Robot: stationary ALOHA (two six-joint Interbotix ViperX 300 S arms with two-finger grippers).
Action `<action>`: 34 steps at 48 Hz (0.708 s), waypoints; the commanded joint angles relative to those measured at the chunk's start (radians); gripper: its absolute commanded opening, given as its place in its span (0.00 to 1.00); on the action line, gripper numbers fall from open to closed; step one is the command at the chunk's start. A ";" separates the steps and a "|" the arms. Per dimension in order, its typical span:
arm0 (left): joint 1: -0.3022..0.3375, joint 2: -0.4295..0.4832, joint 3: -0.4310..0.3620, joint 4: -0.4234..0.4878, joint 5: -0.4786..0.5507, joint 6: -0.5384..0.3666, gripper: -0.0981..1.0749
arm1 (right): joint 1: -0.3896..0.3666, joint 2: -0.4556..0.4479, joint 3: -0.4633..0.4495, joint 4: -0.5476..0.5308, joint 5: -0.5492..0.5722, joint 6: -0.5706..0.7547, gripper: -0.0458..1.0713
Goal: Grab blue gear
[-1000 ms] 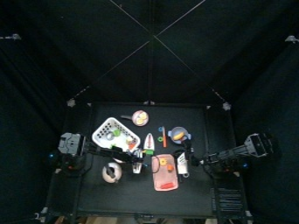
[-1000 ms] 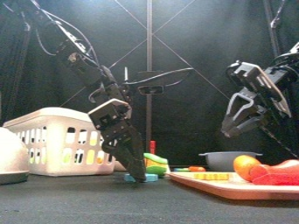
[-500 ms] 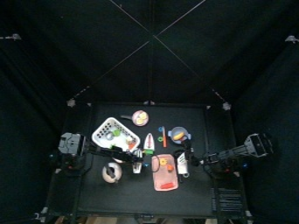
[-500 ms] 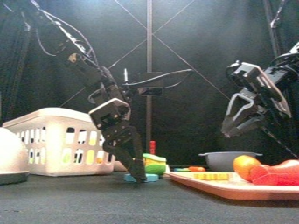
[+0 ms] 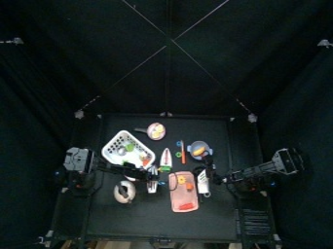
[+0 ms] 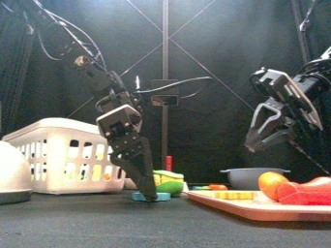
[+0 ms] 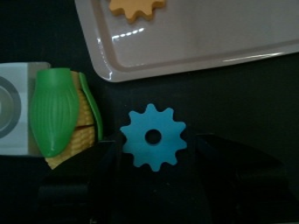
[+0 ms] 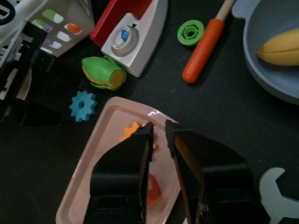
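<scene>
Here the blue gear (image 7: 155,136) lies between the wide-open, empty left hand (image 6: 142,189).

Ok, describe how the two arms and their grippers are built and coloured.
Both arms are black, jointed segments with loose black cables looping along them. The left gripper has two long, flat black jaws under a boxy black wrist housing. The right gripper looks the same: angular black body and black jaws. No markings are readable.

Small black table (image 6: 77,221). Pink board (image 5: 185,192) lies flat near its middle. Blue gear (image 7: 156,136) on the tabletop just beside the board's edge. White basket (image 6: 58,155) well left of the board. Blue bowl (image 5: 200,150) behind the board.
</scene>
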 commanded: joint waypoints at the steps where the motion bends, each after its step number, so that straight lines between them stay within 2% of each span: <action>1: -0.011 -0.049 -0.008 0.000 -0.003 0.002 0.73 | -0.002 -0.008 -0.020 -0.003 0.002 0.000 0.60; 34: -0.026 -0.058 -0.005 -0.002 -0.003 0.002 0.73 | -0.002 -0.008 -0.023 -0.002 -0.009 0.000 0.60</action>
